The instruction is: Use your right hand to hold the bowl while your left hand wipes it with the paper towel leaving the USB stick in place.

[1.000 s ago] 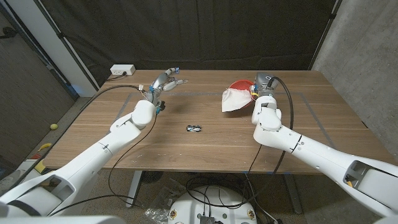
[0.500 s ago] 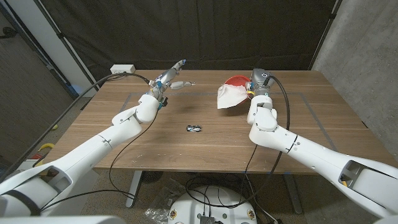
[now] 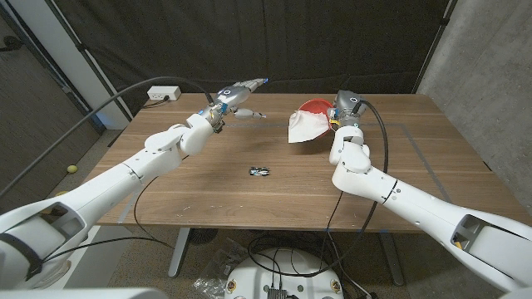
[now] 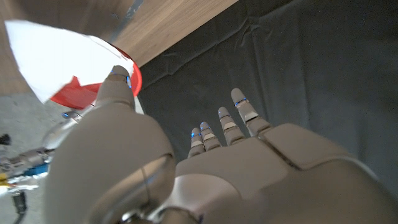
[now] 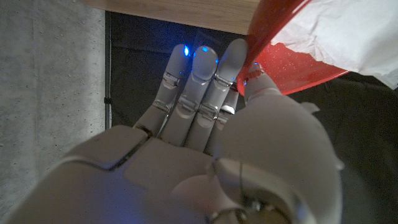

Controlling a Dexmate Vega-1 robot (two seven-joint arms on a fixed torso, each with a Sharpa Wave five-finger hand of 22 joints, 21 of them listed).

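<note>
My right hand (image 3: 339, 115) grips the rim of the red bowl (image 3: 315, 107) at the table's far right and holds it tilted off the wood. In the right wrist view the rim of the bowl (image 5: 292, 70) sits pinched between thumb and fingers (image 5: 231, 59). A white paper towel (image 3: 303, 127) hangs over the bowl's near side, also seen as the paper towel (image 5: 339, 31). My left hand (image 3: 241, 90) hovers open above the far middle of the table, left of the bowl, fingers spread. The small black USB stick (image 3: 258, 172) lies on the table centre. The left wrist view shows my open left hand (image 4: 236, 155) before the bowl (image 4: 84, 94).
A white power box (image 3: 164, 94) sits at the table's far left corner, with a cable trailing from it. A black curtain hangs behind the table (image 3: 208, 199). Bare wood stretches around the USB stick and along the near edge.
My left hand has risen and swung right toward the bowl. The right hand has shifted the bowl and towel slightly left and tilted them more.
</note>
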